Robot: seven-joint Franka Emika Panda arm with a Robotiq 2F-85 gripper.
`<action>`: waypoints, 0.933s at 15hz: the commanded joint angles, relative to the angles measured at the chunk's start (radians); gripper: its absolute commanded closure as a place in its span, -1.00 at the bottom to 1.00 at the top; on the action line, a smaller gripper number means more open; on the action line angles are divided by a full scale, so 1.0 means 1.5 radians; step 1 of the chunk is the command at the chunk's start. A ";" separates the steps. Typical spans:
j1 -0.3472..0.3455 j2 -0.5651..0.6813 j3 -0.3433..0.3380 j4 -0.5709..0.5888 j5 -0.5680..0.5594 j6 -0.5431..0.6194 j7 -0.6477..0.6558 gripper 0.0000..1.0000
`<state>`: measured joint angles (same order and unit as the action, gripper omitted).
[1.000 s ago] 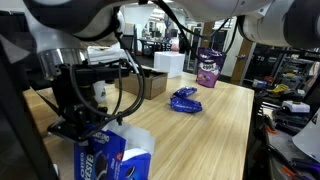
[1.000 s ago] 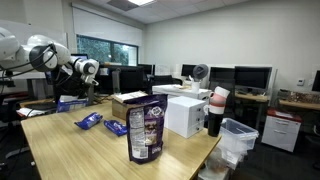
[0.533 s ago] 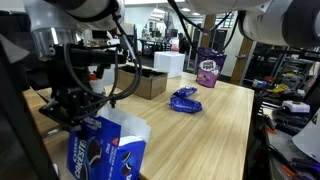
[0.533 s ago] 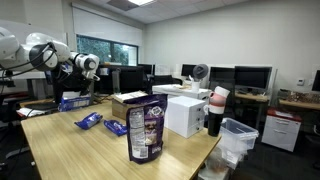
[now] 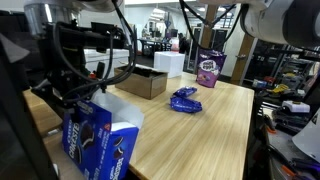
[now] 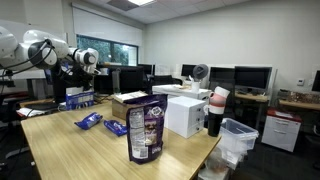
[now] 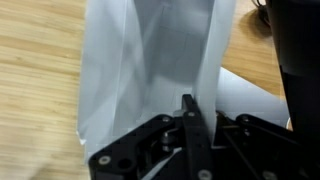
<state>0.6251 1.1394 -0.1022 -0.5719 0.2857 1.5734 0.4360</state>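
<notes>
Blue-and-white cookie box (image 5: 100,140) pinched at its top edge in the fully closed claw (image 7: 187,108), held tilted over one end of the wooden table (image 5: 215,125). Further along the table, an open cardboard box (image 5: 148,84), two crumpled blue packets (image 5: 185,100), then an upright purple snack bag (image 5: 208,68).

gripper (image 5: 84,98) clasping blue package (image 5: 95,142), wooden table (image 5: 205,130)

White arm (image 6: 42,48), black hand (image 7: 187,104), black cables (image 5: 128,52)
</notes>
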 commanded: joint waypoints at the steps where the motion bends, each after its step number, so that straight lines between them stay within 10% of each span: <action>1: 0.017 -0.028 -0.028 -0.002 -0.025 -0.010 0.038 0.91; 8: 0.040 -0.032 -0.069 0.023 -0.042 -0.018 0.085 0.91; 14: 0.011 0.028 0.018 0.171 -0.156 -0.114 0.150 0.91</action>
<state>0.6560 1.1509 -0.1114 -0.3931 0.0992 1.4582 0.6199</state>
